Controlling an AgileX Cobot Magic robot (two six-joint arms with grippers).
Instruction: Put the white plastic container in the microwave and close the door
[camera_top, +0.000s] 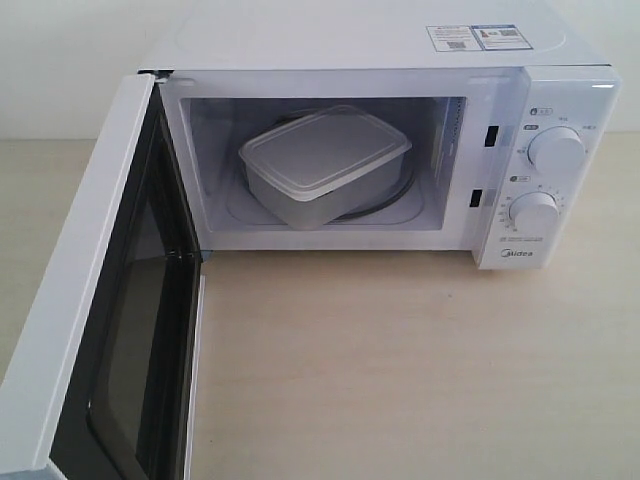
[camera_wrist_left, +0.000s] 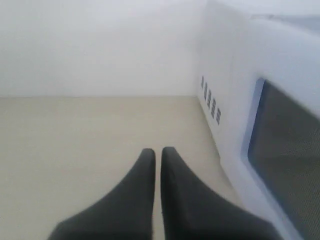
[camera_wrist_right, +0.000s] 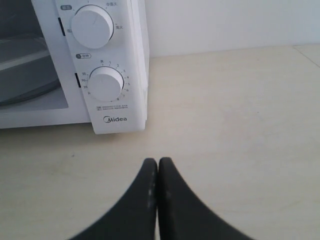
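The white plastic container (camera_top: 325, 163) sits inside the microwave (camera_top: 400, 60) on the glass turntable, lid on, turned at an angle. The door (camera_top: 90, 330) stands swung wide open to the left, its dark window facing inward. Neither gripper shows in the exterior view. In the left wrist view my left gripper (camera_wrist_left: 158, 152) is shut with nothing in it, over the tabletop beside the outer face of the door (camera_wrist_left: 280, 145). In the right wrist view my right gripper (camera_wrist_right: 158, 164) is shut and holds nothing, in front of the dial panel (camera_wrist_right: 102, 75).
Beige tabletop (camera_top: 420, 370) spreads in front of the microwave. A white wall (camera_wrist_left: 100, 45) stands behind. The open door juts far out toward the front left. Vent slots (camera_wrist_left: 211, 104) mark the microwave's side.
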